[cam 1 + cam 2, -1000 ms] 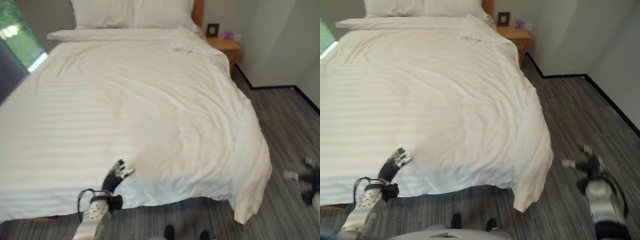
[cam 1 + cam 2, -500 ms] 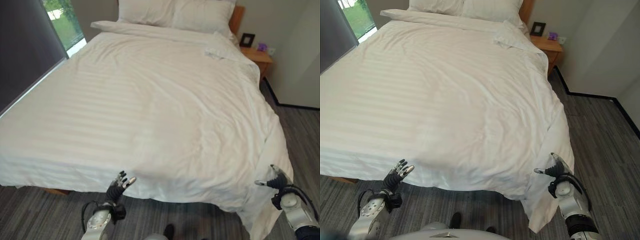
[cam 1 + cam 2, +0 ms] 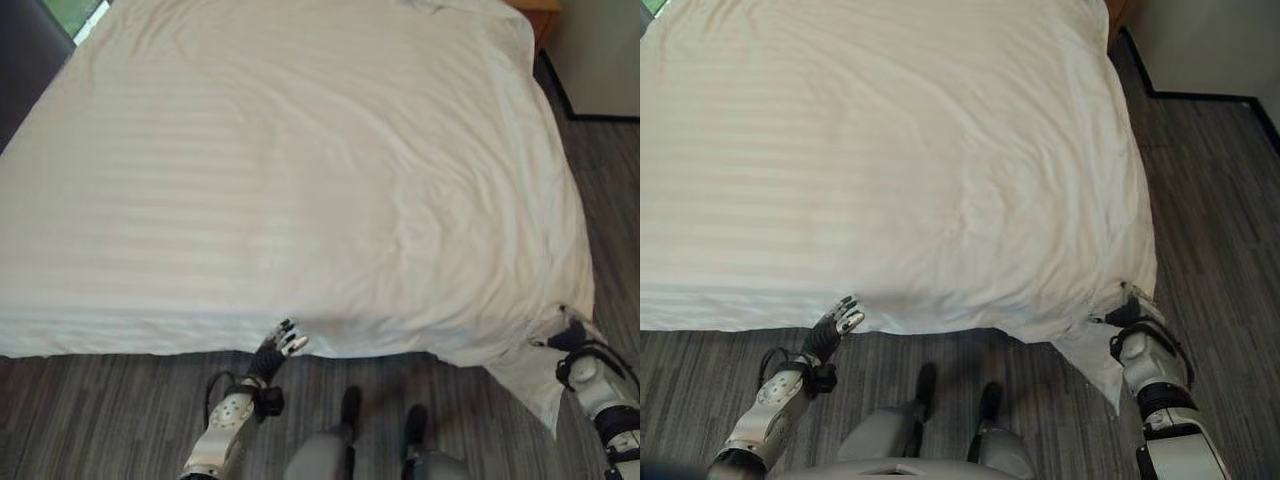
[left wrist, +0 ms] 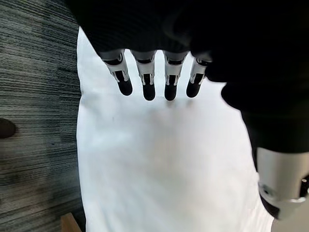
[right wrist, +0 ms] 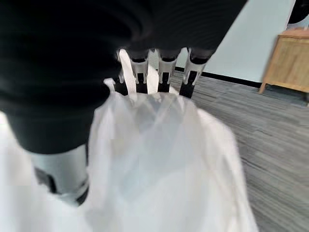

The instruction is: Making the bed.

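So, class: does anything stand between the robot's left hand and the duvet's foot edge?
Nothing visible does. The left hand hovers, fingers straight, just before the white duvet hanging over the bed's foot. The right hand is just starting to close its fingers at the duvet's corner.

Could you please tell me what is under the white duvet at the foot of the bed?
The duvet covers almost everything beneath it, overhanging the foot edge. Its corner hangs over grey floor, beside the right robot hand. Mattress and most of the frame are hidden.
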Controlling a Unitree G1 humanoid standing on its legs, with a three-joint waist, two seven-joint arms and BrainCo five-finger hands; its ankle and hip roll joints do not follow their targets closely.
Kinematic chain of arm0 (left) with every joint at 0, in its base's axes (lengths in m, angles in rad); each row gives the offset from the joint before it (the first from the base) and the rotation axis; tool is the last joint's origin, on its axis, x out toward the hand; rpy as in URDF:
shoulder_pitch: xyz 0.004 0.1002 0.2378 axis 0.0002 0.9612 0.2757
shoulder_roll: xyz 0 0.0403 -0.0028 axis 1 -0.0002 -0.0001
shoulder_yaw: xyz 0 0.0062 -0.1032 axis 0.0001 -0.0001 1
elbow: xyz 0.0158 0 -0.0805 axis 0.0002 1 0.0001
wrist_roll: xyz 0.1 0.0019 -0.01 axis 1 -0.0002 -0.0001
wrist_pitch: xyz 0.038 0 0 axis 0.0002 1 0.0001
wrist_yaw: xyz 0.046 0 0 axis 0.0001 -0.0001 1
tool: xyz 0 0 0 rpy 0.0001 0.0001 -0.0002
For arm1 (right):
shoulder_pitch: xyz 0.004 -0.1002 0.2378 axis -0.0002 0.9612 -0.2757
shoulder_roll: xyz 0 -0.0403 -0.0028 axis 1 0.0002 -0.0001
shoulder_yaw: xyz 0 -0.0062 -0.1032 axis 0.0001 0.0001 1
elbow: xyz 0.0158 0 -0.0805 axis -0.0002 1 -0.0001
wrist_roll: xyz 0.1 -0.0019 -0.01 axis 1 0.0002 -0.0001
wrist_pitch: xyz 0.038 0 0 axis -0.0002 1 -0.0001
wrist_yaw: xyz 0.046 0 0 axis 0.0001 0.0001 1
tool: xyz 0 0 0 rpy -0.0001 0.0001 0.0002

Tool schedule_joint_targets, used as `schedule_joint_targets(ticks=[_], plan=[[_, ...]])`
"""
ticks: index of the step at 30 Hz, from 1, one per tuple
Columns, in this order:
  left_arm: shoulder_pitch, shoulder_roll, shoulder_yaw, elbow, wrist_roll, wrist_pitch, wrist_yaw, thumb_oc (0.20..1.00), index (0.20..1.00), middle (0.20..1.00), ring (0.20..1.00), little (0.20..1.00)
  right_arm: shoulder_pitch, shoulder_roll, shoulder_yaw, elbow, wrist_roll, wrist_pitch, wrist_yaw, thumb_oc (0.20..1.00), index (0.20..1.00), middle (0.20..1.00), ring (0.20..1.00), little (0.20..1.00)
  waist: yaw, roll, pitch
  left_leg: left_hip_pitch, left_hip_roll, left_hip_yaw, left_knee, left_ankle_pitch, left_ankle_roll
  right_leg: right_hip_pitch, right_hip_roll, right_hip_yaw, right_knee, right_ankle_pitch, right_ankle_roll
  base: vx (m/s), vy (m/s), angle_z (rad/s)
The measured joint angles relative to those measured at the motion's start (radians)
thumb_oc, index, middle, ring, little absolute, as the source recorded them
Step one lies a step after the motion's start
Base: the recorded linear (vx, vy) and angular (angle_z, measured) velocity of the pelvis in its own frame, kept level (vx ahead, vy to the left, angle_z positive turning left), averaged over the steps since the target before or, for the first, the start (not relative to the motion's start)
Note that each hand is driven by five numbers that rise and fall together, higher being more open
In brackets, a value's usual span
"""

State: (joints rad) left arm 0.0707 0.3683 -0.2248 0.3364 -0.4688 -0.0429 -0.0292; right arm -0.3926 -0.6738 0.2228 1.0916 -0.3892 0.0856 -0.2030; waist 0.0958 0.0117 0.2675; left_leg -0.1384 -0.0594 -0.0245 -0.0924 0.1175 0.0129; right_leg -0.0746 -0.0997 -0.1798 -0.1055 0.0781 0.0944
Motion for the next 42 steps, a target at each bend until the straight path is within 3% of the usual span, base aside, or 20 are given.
schedule_joint_targets(ticks=[3,5,6,7,10,12,14,15,16,20,21,24,28,30,33,34,35,36,38,42], plan=[[-0.024,-0.012,-0.012,0.033,0.0,0.0,-0.015,1.0,1.0,1.0,1.0,1.0,-0.039,-0.088,0.01,0.019,0.002,-0.002,0.052,0.2,0.2,0.2,0.2,0.2,-0.01,0.057,0.026,-0.034,-0.003,0.023,0.001,0.005,-0.002,-0.04,-0.005,0.015,0.003,0.021,0.001,0.04,0.096,-0.17],[-0.008,-0.012,0.012,0.036,0.0,0.001,-0.014,1.0,1.0,1.0,1.0,1.0,0.093,-0.169,-0.034,-0.277,-0.004,-0.01,0.1,0.2,0.2,0.2,0.2,0.2,-0.026,0.066,0.025,-0.032,0.0,0.061,0.0,0.005,0.0,-0.05,-0.005,0.049,0.005,0.025,0.002,0.06,0.032,-0.45],[-0.026,-0.02,0.019,0.051,0.0,-0.001,-0.015,1.0,1.0,1.0,1.0,1.0,0.155,-0.205,-0.085,-0.347,-0.007,-0.01,0.11,0.2,0.2,0.2,0.2,0.2,-0.064,0.061,0.028,-0.016,0.002,0.068,0.001,0.001,-0.001,-0.037,-0.004,0.054,0.005,0.026,0.004,0.08,0.017,-0.38],[-0.036,-0.03,0.03,0.065,0.0,0.0,-0.016,1.0,1.0,1.0,1.0,1.0,0.225,-0.241,-0.149,-0.389,-0.028,-0.01,0.123,0.2,0.2,0.2,0.2,0.2,-0.067,0.062,0.027,-0.004,0.003,0.076,0.0,-0.004,0.003,-0.03,-0.003,0.065,0.005,0.025,0.005,0.05,0.024,-0.25],[0.003,-0.027,0.054,0.08,-0.036,0.002,-0.018,1.0,1.0,1.0,1.0,1.0,0.298,-0.39,-0.267,-0.257,-0.092,0.022,0.122,0.2,0.2,0.2,0.2,0.2,-0.099,0.059,0.028,0.019,0.005,0.108,-0.001,-0.017,0.003,-0.021,-0.003,0.095,0.002,0.02,0.006,0.01,0.054,-0.32],[0.003,-0.029,0.053,0.098,-0.038,0.002,-0.026,1.0,1.0,1.0,1.0,1.0,0.334,-0.429,-0.283,-0.179,-0.123,0.037,0.126,0.2,0.2,0.2,0.2,0.2,-0.125,0.053,0.027,0.024,0.006,0.125,0.0,-0.02,0.003,-0.028,-0.001,0.117,0.0,0.016,0.012,0.02,0.059,-0.33],[0.008,-0.028,0.043,0.12,-0.039,0.003,-0.031,1.0,1.0,1.0,1.0,1.0,0.306,-0.453,-0.284,-0.07,-0.161,0.043,0.144,0.2,0.2,0.2,0.2,0.2,-0.119,0.053,0.026,0.029,0.012,0.171,-0.001,-0.034,0.005,-0.041,-0.001,0.149,0.0,0.014,0.008,0.03,0.05,-0.62],[0.008,-0.028,0.038,0.12,-0.039,0.006,-0.038,1.0,1.0,1.0,1.0,1.0,0.314,-0.46,-0.285,-0.046,-0.178,0.056,0.159,0.542,0.542,0.542,0.542,0.542,-0.13,0.053,0.026,0.033,0.011,0.187,-0.002,-0.038,0.004,-0.043,-0.004,0.158,0.0,0.021,0.008,0.04,0.057,-0.5],[0.011,-0.031,0.035,0.122,-0.039,0.008,-0.042,1.0,1.0,1.0,1.0,1.0,0.318,-0.456,-0.285,-0.043,-0.194,0.057,0.17,1.0,1.0,1.0,1.0,1.0,-0.148,0.054,0.025,0.038,0.011,0.194,-0.005,-0.04,0.003,-0.042,-0.004,0.165,0.0,0.022,0.008,0.04,0.032,-0.43],[0.014,-0.059,0.036,0.137,-0.041,0.011,-0.044,1.0,1.0,1.0,1.0,1.0,0.362,-0.405,-0.383,-0.231,-0.192,0.071,0.165,1.0,1.0,1.0,1.0,1.0,-0.194,0.062,0.02,0.059,0.015,0.238,-0.007,-0.057,0.009,-0.04,-0.005,0.189,0.0,0.028,0.01,0.04,-0.018,-0.34],[0.013,-0.081,0.044,0.129,-0.052,0.011,-0.042,1.0,1.0,1.0,1.0,1.0,0.415,-0.351,-0.423,-0.405,-0.179,0.085,0.16,1.0,1.0,1.0,1.0,1.0,-0.222,0.07,0.012,0.061,0.016,0.239,-0.007,-0.06,0.007,-0.039,-0.005,0.186,0.0,0.031,0.011,0.1,-0.055,-0.2],[0.034,-0.122,0.065,0.103,-0.076,0.02,-0.04,1.0,1.0,1.0,1.0,1.0,0.508,-0.136,-0.56,-0.795,-0.116,0.087,0.14,1.0,1.0,1.0,1.0,1.0,-0.227,0.077,0.007,0.078,0.025,0.236,-0.007,-0.061,0.005,-0.022,0.006,0.183,0.0,0.033,0.007,0.05,-0.05,-0.01],[0.053,-0.152,0.037,0.091,-0.076,0.024,-0.043,1.0,1.0,1.0,1.0,1.0,0.463,0.028,-0.445,-0.897,0.035,0.007,0.074,1.0,1.0,1.0,1.0,1.0,-0.169,0.075,-0.027,0.083,0.032,0.202,-0.007,-0.056,0.001,0.0,0.013,0.141,0.005,0.03,0.001,0.02,-0.057,0.22],[0.067,-0.148,0.033,0.082,-0.076,0.024,-0.043,1.0,1.0,1.0,1.0,1.0,0.411,0.064,-0.408,-0.893,0.089,-0.02,0.058,1.0,1.0,1.0,1.0,1.0,-0.144,0.073,-0.037,0.083,0.032,0.175,-0.007,-0.052,0.002,0.013,0.012,0.114,0.002,0.027,-0.003,0.01,-0.04,0.42],[0.091,-0.13,0.033,0.069,-0.075,0.019,-0.041,1.0,1.0,1.0,1.0,1.0,0.314,0.101,-0.353,-0.864,0.176,-0.064,0.012,1.0,1.0,1.0,1.0,1.0,-0.106,0.055,-0.051,0.067,0.032,0.138,-0.007,-0.045,0.004,0.017,0.011,0.071,0.005,0.021,-0.003,-0.01,-0.048,0.38],[0.091,-0.123,0.033,0.07,-0.075,0.019,-0.039,1.0,1.0,1.0,1.0,1.0,0.273,0.13,-0.328,-0.852,0.226,-0.073,-0.003,1.0,1.0,1.0,1.0,1.0,-0.105,0.025,-0.053,0.054,0.033,0.123,-0.006,-0.04,-0.001,0.012,0.012,0.06,0.005,0.021,-0.004,-0.02,-0.036,0.44],[0.091,-0.118,0.03,0.069,-0.075,0.019,-0.037,1.0,1.0,1.0,1.0,1.0,0.243,0.155,-0.321,-0.838,0.279,-0.095,-0.005,0.507,0.507,0.507,0.507,0.507,-0.095,0.023,-0.061,0.053,0.034,0.111,-0.007,-0.03,-0.002,0.012,0.014,0.047,0.005,0.025,-0.01,-0.05,-0.044,0.53],[0.08,-0.111,0.022,0.07,-0.075,0.017,-0.034,1.0,1.0,1.0,1.0,1.0,0.198,0.187,-0.317,-0.805,0.338,-0.128,-0.008,0.2,0.2,0.2,0.2,0.2,-0.076,0.0,-0.063,0.041,0.034,0.089,-0.002,-0.022,0.002,0.01,0.015,0.026,0.005,0.028,-0.014,-0.05,-0.044,0.5],[0.067,-0.092,0.007,0.07,-0.076,0.009,-0.025,1.0,1.0,1.0,1.0,1.0,0.089,0.236,-0.285,-0.729,0.457,-0.157,-0.048,0.2,0.2,0.2,0.2,0.2,-0.053,-0.022,-0.067,0.017,0.033,0.063,-0.001,-0.01,-0.003,-0.006,0.015,0.002,0.002,0.027,-0.014,-0.09,-0.019,0.5],[0.042,-0.066,-0.01,0.07,-0.076,-0.003,-0.012,1.0,1.0,1.0,1.0,1.0,-0.084,0.25,-0.244,-0.572,0.639,-0.206,-0.068,0.2,0.2,0.2,0.2,0.2,0.019,-0.01,-0.064,-0.033,0.022,0.024,-0.001,0.007,-0.007,-0.037,0.005,-0.037,0.001,0.027,-0.014,-0.07,0.016,0.32]])
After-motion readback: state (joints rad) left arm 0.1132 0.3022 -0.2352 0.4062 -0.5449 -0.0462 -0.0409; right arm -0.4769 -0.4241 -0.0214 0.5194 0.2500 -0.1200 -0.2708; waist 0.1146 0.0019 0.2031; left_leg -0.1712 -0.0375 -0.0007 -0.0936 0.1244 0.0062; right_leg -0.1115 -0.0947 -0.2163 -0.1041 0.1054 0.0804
